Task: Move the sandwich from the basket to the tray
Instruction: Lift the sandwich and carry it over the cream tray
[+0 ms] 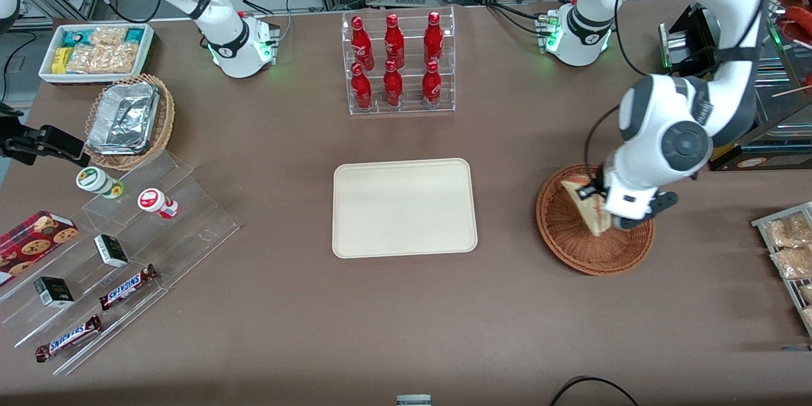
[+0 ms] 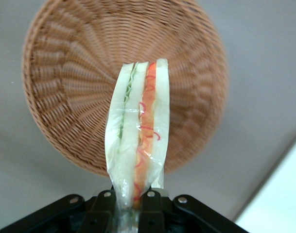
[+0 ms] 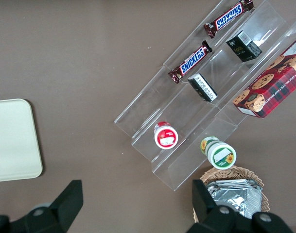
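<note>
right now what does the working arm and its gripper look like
The left arm is glossy white with dark grey round joint caps, a black cable looping alongside and a green light at its base. Its gripper, above the basket, is matte black with small silver screws.

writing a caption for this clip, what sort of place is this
Probably a lab mock-up of a snack shop counter: cola bottles in a clear rack, Snickers bars on acrylic steps, cabling above the table. The gripper holds the sandwich above the basket, beside the tray.
</note>
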Robot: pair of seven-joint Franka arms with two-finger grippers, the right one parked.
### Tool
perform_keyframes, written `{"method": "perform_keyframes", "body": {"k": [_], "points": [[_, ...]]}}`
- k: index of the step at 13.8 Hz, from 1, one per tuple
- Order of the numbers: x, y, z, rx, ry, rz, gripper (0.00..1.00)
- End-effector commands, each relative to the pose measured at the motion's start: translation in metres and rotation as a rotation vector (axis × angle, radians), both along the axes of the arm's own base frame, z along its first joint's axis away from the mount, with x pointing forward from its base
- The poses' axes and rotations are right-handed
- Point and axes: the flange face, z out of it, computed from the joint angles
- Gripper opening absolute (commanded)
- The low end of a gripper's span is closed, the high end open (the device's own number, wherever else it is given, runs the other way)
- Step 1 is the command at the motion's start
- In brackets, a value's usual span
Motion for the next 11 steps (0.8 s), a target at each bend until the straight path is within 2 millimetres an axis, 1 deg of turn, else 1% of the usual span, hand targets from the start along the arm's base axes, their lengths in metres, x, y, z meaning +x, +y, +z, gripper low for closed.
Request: {"method": "perform_keyframes", "body": {"k": [1,2,4,5,7,8,11], "points": [[-0.009,-0.053,0.011,0.006,-0.002,-0.085,0.0],[-0.014,-0.074,0.013,-0.003,-0.009,-0.117,0.0],[-0.021,-0.121,0.008,-0.012,-0.012,-0.187,0.0],[-0.022,-0.146,0.0,-0.013,-0.01,-0.225,0.0],[-0.025,-0.197,-0.008,-0.021,-0.02,-0.276,0.0],[-0.024,-0.218,-0.012,-0.024,-0.028,-0.282,0.0],[-0.021,-0.279,-0.036,-0.031,-0.046,-0.267,0.0]]}}
